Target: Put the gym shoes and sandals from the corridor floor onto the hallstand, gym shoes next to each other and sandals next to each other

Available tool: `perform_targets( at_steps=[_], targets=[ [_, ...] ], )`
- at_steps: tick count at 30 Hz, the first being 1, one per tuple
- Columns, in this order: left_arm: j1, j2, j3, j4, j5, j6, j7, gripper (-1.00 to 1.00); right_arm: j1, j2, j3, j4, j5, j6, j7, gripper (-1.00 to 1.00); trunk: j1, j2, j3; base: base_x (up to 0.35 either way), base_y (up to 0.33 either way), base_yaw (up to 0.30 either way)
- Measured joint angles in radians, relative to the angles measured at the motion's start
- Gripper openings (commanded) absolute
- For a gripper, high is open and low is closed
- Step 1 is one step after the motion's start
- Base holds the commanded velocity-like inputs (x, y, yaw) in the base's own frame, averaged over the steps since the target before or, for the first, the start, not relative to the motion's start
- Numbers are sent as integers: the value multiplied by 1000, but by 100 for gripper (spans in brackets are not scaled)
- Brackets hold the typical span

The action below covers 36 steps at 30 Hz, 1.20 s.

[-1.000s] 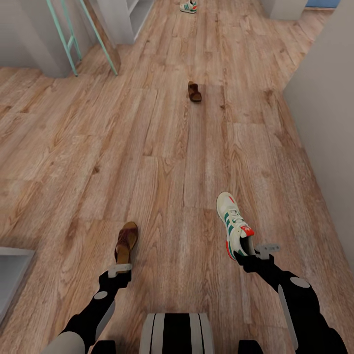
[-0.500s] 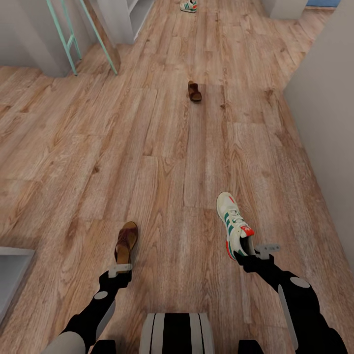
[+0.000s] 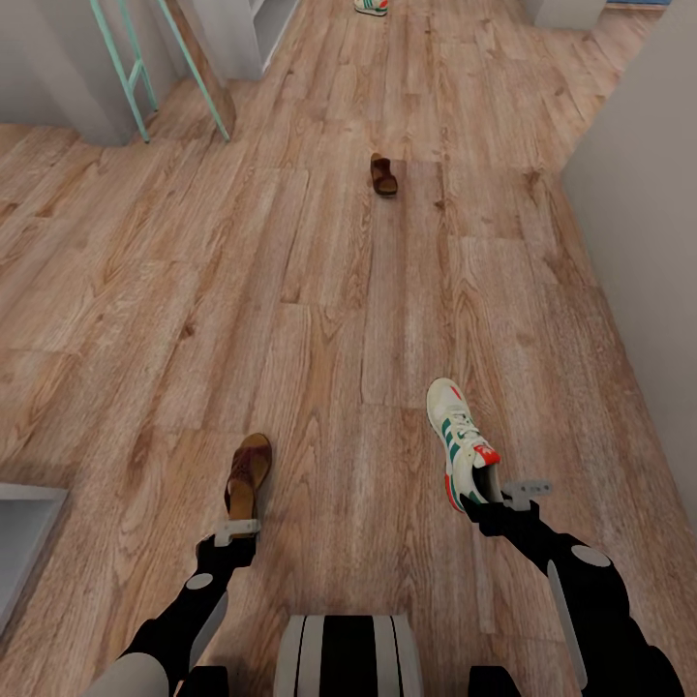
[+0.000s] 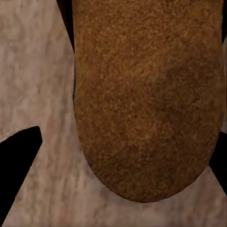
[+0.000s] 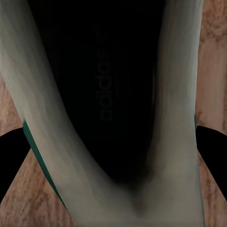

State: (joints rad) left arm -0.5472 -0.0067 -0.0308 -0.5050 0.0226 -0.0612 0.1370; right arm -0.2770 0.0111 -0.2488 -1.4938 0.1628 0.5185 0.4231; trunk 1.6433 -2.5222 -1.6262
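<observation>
My left gripper open around sandal, right gripper pinching gym shoe by heel. Ahead of both: second sandal, farther second gym shoe, on corridor floor. Judged: nothing racked yet; all four left.

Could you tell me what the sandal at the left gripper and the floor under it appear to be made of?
The dark brown open sandal looks like leather with a tan suede-like footbed: the left wrist view shows a fuzzy, matte nap. The light brown plank floor looks like wood or wood-look laminate, with visible grain, knots and board seams.
</observation>
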Motion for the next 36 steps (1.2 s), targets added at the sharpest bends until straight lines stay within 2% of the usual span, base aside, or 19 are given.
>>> perform_targets(
  at_steps=[36],
  targets=[
    [0,0,1,-3,1,0,0,-100,0,0,0,-5,0,0,0,-100,0,0,0,0,0,0]
  ],
)
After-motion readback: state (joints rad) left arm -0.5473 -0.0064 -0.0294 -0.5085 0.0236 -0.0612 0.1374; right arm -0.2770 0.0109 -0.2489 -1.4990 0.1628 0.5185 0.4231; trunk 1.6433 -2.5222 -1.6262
